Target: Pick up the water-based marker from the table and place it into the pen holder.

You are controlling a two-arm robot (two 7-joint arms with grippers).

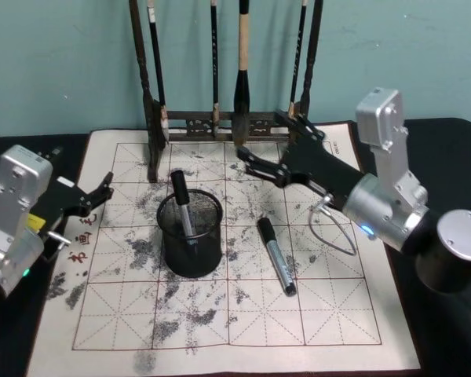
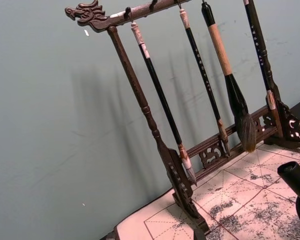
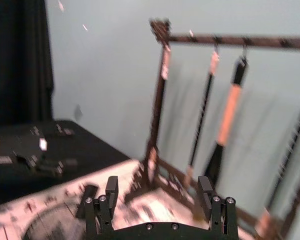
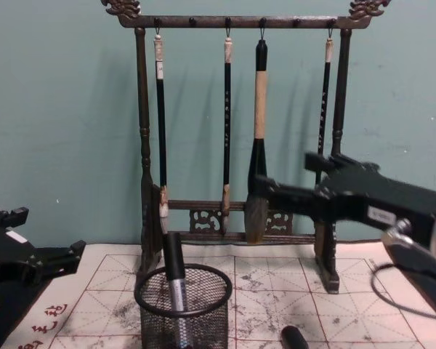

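Note:
The black mesh pen holder (image 1: 190, 236) (image 4: 183, 311) stands left of centre on the ink-stained practice mat (image 1: 228, 314). One black-and-silver marker (image 1: 182, 206) (image 4: 174, 280) leans inside it, cap up. Its cap (image 2: 295, 175) also shows in the left wrist view. A second marker (image 1: 276, 255) (image 4: 294, 339) lies flat on the mat, right of the holder. My right gripper (image 1: 255, 169) (image 3: 158, 196) (image 4: 277, 182) hangs open and empty above the mat, beyond the lying marker and near the brush rack. My left gripper (image 1: 100, 195) (image 4: 51, 254) rests open at the mat's left edge.
A tall dark wooden brush rack (image 1: 228, 118) (image 4: 236, 145) (image 2: 155, 130) (image 3: 215, 110) with several hanging brushes stands along the mat's far edge, just behind the right gripper. A grey cable loop (image 1: 334, 228) hangs from the right arm above the mat. Black cloth (image 1: 447, 149) covers the table around the mat.

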